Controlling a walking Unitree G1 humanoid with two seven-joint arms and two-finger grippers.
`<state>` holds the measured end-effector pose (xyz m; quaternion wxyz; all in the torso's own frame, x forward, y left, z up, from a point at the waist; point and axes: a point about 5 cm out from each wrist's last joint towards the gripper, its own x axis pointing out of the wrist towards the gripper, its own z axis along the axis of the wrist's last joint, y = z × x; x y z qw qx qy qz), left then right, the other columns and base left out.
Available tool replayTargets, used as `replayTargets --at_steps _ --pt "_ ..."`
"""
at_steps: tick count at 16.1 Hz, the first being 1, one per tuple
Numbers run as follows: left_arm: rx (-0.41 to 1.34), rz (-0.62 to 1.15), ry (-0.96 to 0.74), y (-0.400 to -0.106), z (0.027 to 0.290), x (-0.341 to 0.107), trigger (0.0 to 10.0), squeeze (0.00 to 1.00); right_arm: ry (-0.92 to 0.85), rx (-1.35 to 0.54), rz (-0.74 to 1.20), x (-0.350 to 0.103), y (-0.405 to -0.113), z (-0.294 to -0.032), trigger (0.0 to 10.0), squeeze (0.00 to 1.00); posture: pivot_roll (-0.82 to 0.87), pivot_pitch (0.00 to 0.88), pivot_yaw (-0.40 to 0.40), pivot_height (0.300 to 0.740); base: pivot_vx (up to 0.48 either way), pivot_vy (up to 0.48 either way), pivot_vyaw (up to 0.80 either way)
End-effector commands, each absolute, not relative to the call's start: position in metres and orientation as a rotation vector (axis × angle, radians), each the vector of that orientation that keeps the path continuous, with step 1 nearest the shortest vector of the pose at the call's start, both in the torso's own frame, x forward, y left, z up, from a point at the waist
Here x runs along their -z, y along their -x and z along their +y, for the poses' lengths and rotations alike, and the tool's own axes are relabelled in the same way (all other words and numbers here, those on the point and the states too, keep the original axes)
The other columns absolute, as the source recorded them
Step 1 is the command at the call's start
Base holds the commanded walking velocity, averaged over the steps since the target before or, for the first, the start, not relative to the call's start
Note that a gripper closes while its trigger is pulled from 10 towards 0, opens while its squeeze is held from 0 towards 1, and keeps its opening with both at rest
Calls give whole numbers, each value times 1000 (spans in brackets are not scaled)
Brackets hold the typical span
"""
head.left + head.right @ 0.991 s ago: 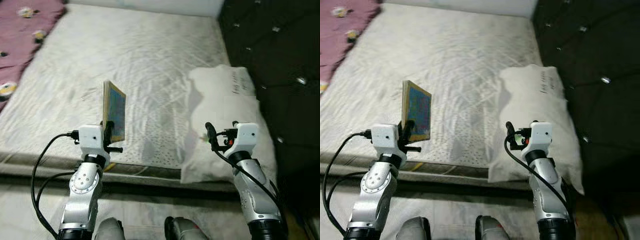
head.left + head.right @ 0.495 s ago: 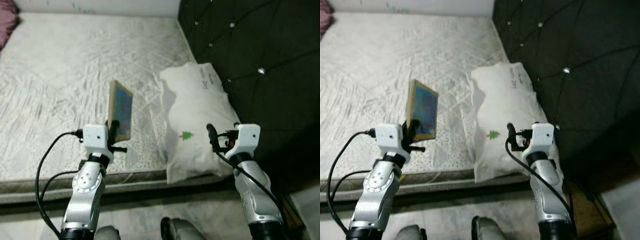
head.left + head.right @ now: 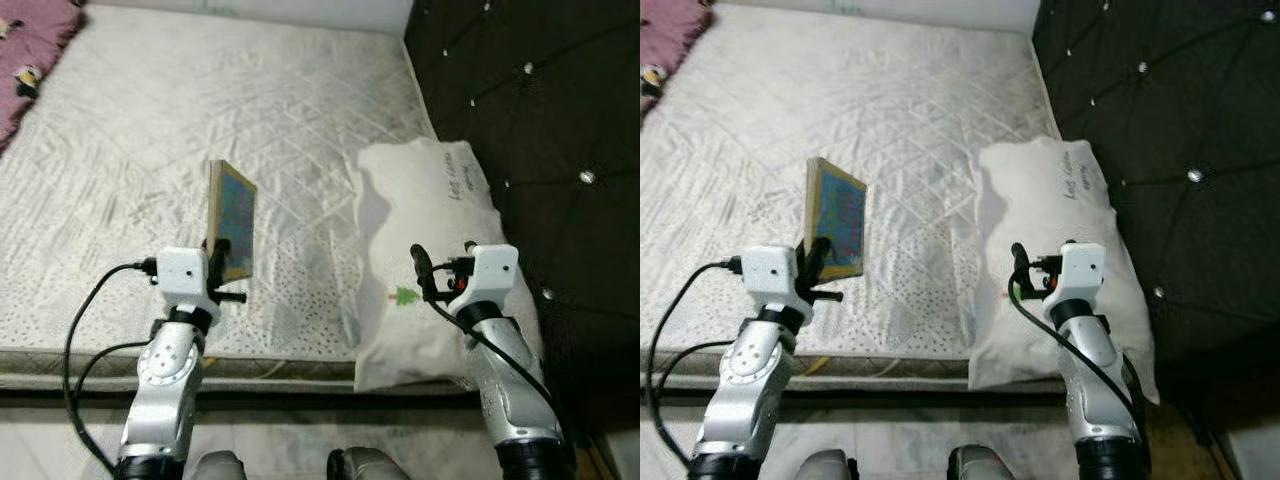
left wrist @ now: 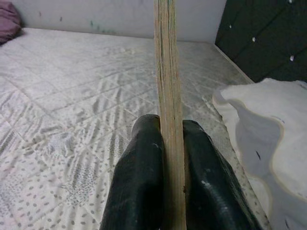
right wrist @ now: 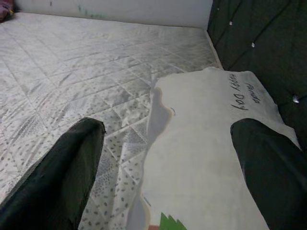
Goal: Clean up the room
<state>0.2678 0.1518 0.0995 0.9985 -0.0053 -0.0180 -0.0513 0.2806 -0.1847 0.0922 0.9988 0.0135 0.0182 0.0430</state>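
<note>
The white pillow (image 5: 206, 158) lying at the head of the bed carries handwritten-style dark lettering reading "Happy Day" near its far end, with a second, smaller line beside it too small to read, and a little green tree figure printed near its close end. It rests on the quilted white mattress (image 3: 250, 110), right against the black tufted headboard (image 3: 540, 90) with its shiny buttons. The left end effector (image 4: 165, 143) holds a thin book (image 3: 230, 220) upright on edge above the mattress, its two black fingers (image 4: 139, 177) pressed against either side of the pale page block; the cover shows blue and mixed colours, with no title that can be read. The right end effector (image 5: 163, 153) hovers over the near part of the pillow with its fingers spread wide apart, touching nothing. A purple blanket (image 3: 30, 60) with small figures lies at the mattress's far left corner
</note>
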Motion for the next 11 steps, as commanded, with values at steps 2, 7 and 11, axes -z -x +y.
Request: replayTargets --at_steps 2,7,11 --pt "114 -86 9 -268 149 -109 10000 0 -28 -70 52 -88 -279 -188 10000 0 -12 130 -56 740 262 0 0" --pt "116 -81 6 -268 149 -108 10000 0 -27 -63 56 -88 -279 -190 10000 0 -15 133 -58 740 252 0 -141" --pt "106 -84 12 -268 149 -108 10000 0 -26 -62 53 -89 -279 -191 10000 0 -16 134 -58 740 253 0 -313"
